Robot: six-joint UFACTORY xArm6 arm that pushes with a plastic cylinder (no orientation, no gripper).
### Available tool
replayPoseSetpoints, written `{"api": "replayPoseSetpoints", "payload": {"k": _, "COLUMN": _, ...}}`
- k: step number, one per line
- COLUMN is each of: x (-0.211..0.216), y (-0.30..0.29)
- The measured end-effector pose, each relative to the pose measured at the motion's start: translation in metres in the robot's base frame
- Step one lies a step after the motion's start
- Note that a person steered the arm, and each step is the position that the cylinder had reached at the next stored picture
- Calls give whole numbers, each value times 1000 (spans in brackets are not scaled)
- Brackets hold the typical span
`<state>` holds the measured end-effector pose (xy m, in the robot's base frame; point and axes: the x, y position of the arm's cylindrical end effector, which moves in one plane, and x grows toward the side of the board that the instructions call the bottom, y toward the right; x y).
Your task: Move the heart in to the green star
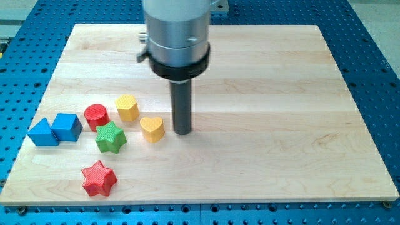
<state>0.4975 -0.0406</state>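
A yellow heart (152, 129) lies on the wooden board, left of centre. A green star (110, 137) lies just to its left, a small gap apart. My tip (182, 132) stands on the board just right of the heart, close to it but apart. The rod rises straight into the grey arm body at the view's top.
A red cylinder (97, 116) and a yellow hexagon (127, 107) lie above the green star. Two blue blocks (44, 133) (67, 127) sit at the view's left. A red star (99, 178) lies near the board's bottom edge (200, 203).
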Motion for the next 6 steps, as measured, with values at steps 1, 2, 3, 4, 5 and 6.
{"api": "replayPoseSetpoints", "payload": {"k": 1, "x": -1, "y": -5}}
{"api": "replayPoseSetpoints", "payload": {"k": 2, "x": -1, "y": -40}}
{"api": "replayPoseSetpoints", "payload": {"k": 3, "x": -11, "y": -35}}
{"api": "replayPoseSetpoints", "payload": {"k": 4, "x": -12, "y": -61}}
{"api": "replayPoseSetpoints", "payload": {"k": 5, "x": -12, "y": -56}}
{"api": "replayPoseSetpoints", "payload": {"k": 6, "x": 18, "y": 5}}
